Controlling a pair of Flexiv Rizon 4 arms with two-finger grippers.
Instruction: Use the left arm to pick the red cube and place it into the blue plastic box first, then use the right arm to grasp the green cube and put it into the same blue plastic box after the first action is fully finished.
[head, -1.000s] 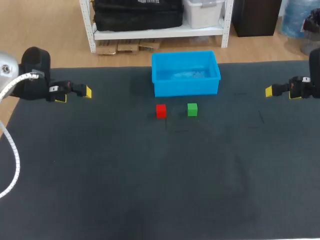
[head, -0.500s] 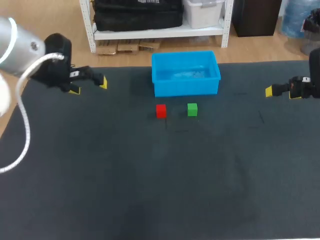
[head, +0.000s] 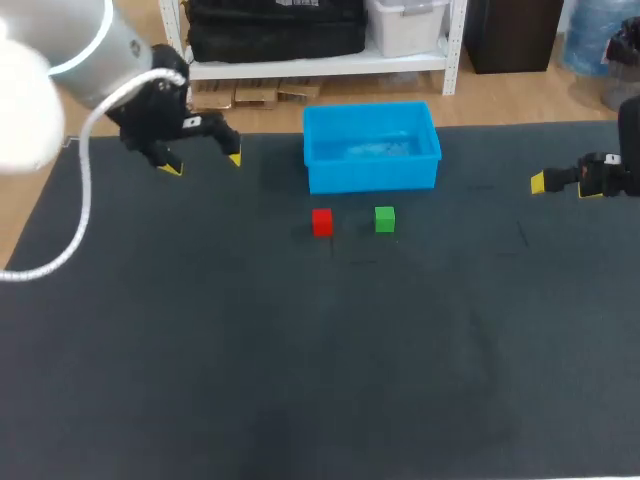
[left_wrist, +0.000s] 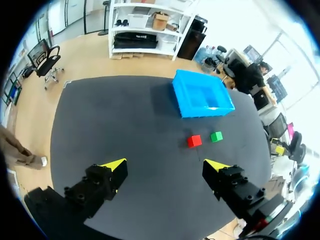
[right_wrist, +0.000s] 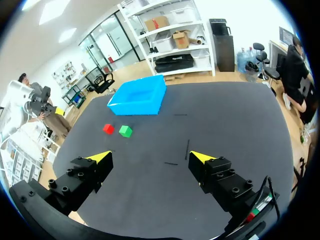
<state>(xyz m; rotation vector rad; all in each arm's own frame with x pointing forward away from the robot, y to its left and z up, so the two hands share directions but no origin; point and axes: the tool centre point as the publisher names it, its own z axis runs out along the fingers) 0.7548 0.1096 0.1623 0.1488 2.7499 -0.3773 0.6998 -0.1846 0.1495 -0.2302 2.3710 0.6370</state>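
The first step is in hand, judging by how things lie: the red cube (head: 322, 221) sits on the counter (head: 300, 380) just on the near side of the blue plastic box (head: 372, 178), which stands by the middle of the far edge, and the green cube (head: 385, 219) rests beside the red one on the side toward the right edge, with a small gap between them. Neither cube is in the box. The left pincer (head: 203, 163) hangs above the counter close to the far edge, between the far left corner and the box, its fingers spread wide and holding nothing; it is well apart from the red cube. The right pincer (right_wrist: 150, 156) waits by the right edge, likewise released and empty. Next the left arm should probably travel toward the middle, come down over the red cube with a finger on either side, and avoid nudging the green neighbour or the box wall
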